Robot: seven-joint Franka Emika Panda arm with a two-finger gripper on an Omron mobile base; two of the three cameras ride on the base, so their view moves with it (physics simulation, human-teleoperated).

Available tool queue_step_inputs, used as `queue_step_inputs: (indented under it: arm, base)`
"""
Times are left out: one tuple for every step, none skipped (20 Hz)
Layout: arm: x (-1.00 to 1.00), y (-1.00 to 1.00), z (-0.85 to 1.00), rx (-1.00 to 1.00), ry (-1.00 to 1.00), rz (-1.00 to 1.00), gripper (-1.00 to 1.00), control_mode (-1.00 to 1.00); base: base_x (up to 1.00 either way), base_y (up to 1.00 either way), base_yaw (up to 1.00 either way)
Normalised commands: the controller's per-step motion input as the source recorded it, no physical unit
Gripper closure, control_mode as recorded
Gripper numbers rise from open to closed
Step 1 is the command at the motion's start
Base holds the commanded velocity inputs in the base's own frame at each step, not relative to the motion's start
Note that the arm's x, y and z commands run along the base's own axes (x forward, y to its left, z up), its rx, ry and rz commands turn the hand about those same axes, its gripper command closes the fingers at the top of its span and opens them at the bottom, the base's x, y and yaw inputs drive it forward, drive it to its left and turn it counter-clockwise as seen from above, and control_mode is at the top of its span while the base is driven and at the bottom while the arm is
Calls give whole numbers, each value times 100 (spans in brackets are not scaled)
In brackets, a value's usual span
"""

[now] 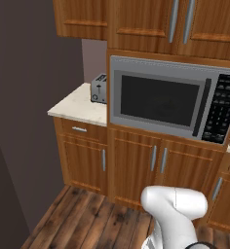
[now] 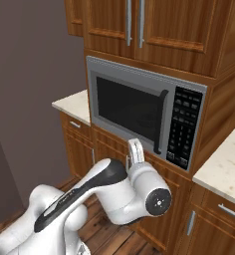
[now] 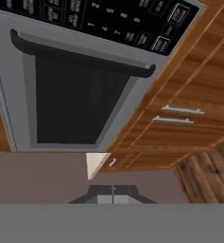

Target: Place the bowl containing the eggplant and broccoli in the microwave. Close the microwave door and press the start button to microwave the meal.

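Currently the microwave (image 1: 174, 99) sits built into the wood cabinets, and its door (image 1: 158, 99) is shut flat against the frame, black bar handle (image 1: 201, 107) just left of the keypad (image 1: 222, 108). Dark glass hides the inside, so I cannot tell whether the bowl, eggplant and broccoli are in there.

In the hand view the gripper (image 3: 113, 189) faces the door front with its view rolled sideways; the two finger tips meet at a thin seam, pressed together and holding nothing.

A toaster (image 1: 99, 88) stands on the pale counter (image 1: 78, 106) left of the microwave, well apart from the arm.

Risks, as judgement: with the door shut, the start button remains. The keys are small and packed, so a slightly off approach could hit a neighbouring key. The hand's roll makes aiming harder. Pushing too far could jam the fingers against the panel.
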Motion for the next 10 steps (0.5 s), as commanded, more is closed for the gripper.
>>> queue_step_inputs:
  arm:
    - [37, 0, -17, 6, 1, 0, 100, -100]
    - [40, 0, -14, 5, 1, 0, 100, -100]
    - [41, 0, -11, 5, 1, 0, 100, -100]
    - [40, 0, -9, 5, 0, 0, 100, -100]
    - [40, 0, -7, 4, 0, 0, 100, -100]
    - [36, -1, -6, 4, 0, 0, 100, -100]
    - [31, -4, -5, 3, 0, 0, 100, -100]
    - [22, -10, -5, 3, 0, -1, 100, -100]
    - [16, -11, -6, 2, 0, -1, 100, -100]
    - [10, -13, -6, 1, 0, -2, 100, -100]
  base:
    - [0, 0, 0]
    - [0, 0, 0]
    - [0, 0, 0]
    - [0, 0, 0]
    - [0, 0, 0]
    - [0, 0, 0]
    - [0, 0, 0]
    - [0, 0, 0]
    - [0, 0, 0]
    - [0, 0, 0]
